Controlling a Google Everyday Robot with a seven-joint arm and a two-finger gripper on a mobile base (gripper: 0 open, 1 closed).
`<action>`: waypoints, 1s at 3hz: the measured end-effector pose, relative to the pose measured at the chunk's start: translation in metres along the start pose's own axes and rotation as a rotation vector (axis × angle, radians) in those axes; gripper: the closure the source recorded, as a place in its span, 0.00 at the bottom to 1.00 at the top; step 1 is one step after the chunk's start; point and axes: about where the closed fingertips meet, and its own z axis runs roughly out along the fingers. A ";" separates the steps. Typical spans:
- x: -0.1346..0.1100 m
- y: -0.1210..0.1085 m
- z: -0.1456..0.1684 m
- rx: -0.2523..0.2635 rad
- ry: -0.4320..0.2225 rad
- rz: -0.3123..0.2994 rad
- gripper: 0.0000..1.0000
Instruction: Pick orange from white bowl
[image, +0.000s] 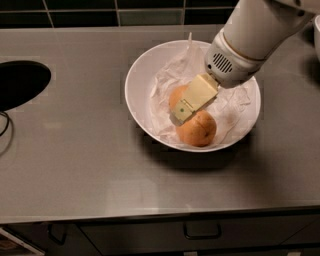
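Camera view is showing the gripper (181, 113) hanging above the fruit in the white bowl (131, 75). Its yellow tip is hovering over the paler orange (175, 96) on the far left and ending just beside the deeper-coloured orange (199, 130), which is sitting on the crumpled paper (170, 75) toward the near side of the bowl. Whether the gripper is released or clenched cannot be told, since it is showing only one flat yellow face from above. The main risk, as I am judging it, is coming from the two fruits lying so close together: the tip may be settling on the wrong one, or nudging the right one so that it is rolling off over the loose paper. A fold of paper could also be getting pinched and lifted along with the fruit. The tip is covering the spot where the fruits meet, so whether they are touching is staying unclear. The arm (250, 35) is hiding the far right rim, and a dark opening (20, 82) in the bench (75, 160) is running off the left edge.
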 end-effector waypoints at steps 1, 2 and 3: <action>0.001 0.001 0.011 0.031 0.045 0.067 0.02; 0.002 0.002 0.018 0.050 0.068 0.117 0.07; 0.004 0.002 0.021 0.066 0.076 0.153 0.15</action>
